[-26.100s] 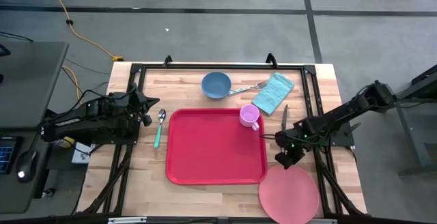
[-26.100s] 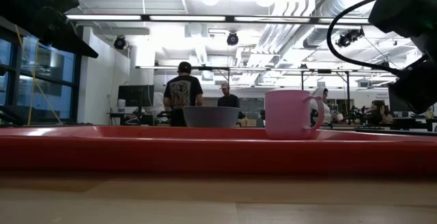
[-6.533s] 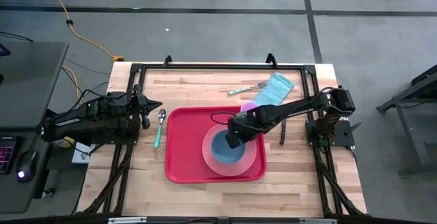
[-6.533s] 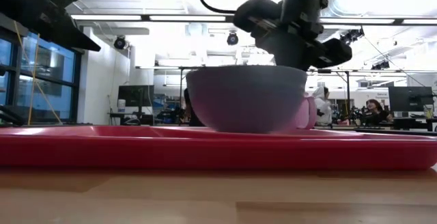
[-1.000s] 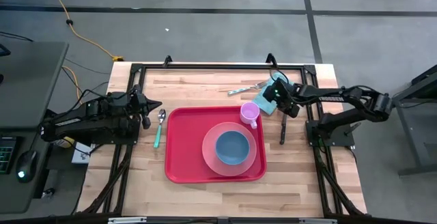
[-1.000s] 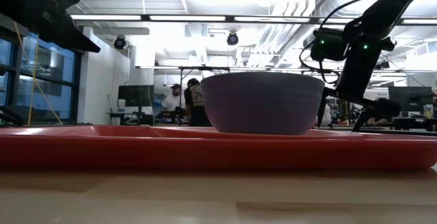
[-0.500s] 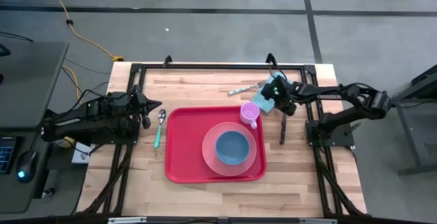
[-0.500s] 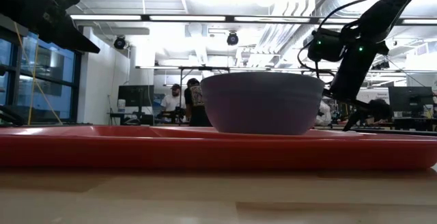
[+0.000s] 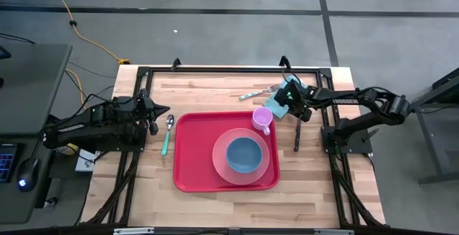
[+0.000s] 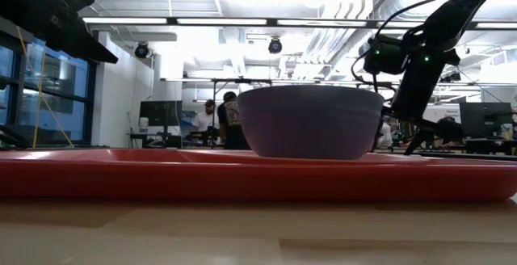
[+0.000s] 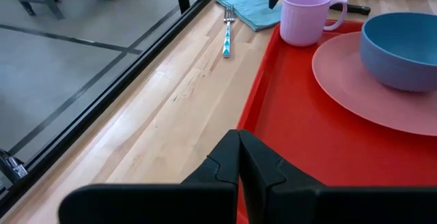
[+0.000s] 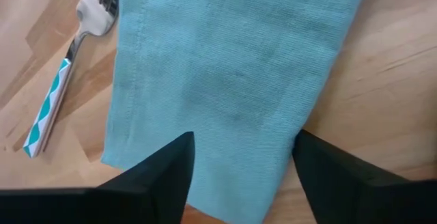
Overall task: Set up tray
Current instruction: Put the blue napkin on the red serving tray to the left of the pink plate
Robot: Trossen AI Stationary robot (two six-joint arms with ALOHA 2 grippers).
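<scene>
Now, biggest first — red tray (image 9: 193, 156) square in the middle of the table (image 9: 208, 92), already carrying the pink plate (image 9: 264, 169) with the blue bowl (image 9: 244, 154) on it and the pink mug (image 9: 262, 120) in its far right corner. Off beyond that corner, outside the rim, teal napkin (image 12: 232, 67) flat on the wood, long axis running diagonally away from the tray, fork (image 12: 65, 80) alongside one long edge. Right gripper (image 12: 239, 159) directly above the cloth, fingers spread wide with nothing held, the near end of the napkin lying between and just ahead of the tips — looks like a straight drop for the pinch. Knife (image 9: 297, 136) just right of the tray, spoon (image 9: 168, 132) just left. Left gripper (image 11: 239, 166) parked at the tray's left edge, fingers pressed together, empty, clearly the farther arm.
</scene>
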